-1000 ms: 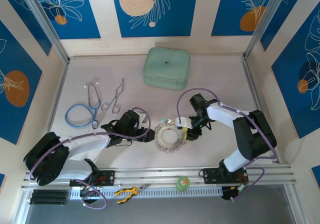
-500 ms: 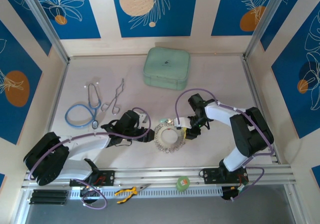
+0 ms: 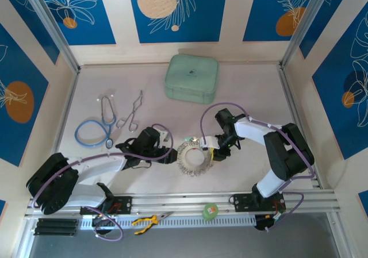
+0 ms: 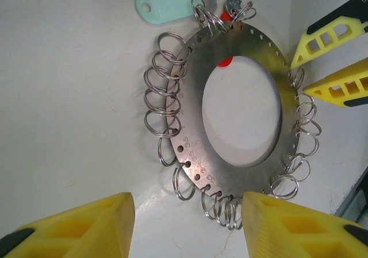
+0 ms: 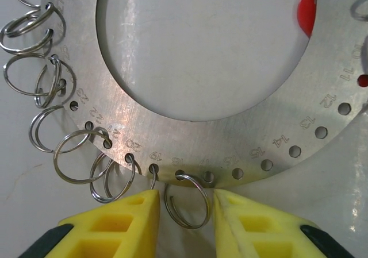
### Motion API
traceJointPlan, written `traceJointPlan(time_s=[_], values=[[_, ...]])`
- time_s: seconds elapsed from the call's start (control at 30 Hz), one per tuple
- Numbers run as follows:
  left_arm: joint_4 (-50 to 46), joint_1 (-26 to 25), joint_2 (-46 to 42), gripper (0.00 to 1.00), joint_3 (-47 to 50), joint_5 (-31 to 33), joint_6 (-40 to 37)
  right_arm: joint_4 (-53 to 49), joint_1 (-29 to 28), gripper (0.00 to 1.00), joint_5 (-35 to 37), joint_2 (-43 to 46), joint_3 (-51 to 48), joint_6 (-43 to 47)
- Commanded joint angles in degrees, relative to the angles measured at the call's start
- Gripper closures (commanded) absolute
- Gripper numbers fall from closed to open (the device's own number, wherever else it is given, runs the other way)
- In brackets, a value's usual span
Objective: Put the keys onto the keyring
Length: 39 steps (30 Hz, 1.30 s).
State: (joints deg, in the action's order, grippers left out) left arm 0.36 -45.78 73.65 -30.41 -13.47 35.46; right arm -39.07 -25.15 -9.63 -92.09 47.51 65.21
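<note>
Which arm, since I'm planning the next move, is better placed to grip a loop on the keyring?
Right. The right gripper, jaws open, straddles a single loop at the edge of the keyring, ready to pinch. The left gripper is open too, but spread wide across several loops.

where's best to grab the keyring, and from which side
Probably a small loop sticking out past the keyring rim, approached from outside the edge: the plate lies flat and thin on the table, loops give something to pinch. The right end effector straddles one.

Bright even light, soft shadows, sharp close-ups
</note>
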Motion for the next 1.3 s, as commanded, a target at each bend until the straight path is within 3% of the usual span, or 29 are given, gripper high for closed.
traceJointPlan(time_s=[0.0,0.27,0.47,0.77,1.03,1.27], values=[[-1.3,-0.3,-1.1,0.49,0.6,0.7,-1.2,-2.1,-0.6,0.71,-1.4,0.0,1.1,1.2],[-2.2,-0.3,-2.1,0.49,0.6,1.4,-1.9,-2.4,-1.1,0.81,-1.0,-0.1,1.5,1.1],[-3.6,-0.3,-4.5,0.49,0.7,3.5,-2.9,-2.4,-1.7,1.00,0.1,2.3,1.5,0.5],[-2.9,-0.2,-13.3,0.53,1.5,11.3,-8.4,1.9,-5.2,1.00,-0.3,14.3,-0.4,-5.5],[4.4,-0.3,-19.0,0.57,2.1,14.7,-24.3,10.3,-11.0,1.00,-5.6,20.8,-2.5,-12.6],[4.0,-0.3,-20.4,0.73,0.4,7.4,-40.1,14.7,-14.7,1.00,-7.8,21.8,-1.9,-14.8]])
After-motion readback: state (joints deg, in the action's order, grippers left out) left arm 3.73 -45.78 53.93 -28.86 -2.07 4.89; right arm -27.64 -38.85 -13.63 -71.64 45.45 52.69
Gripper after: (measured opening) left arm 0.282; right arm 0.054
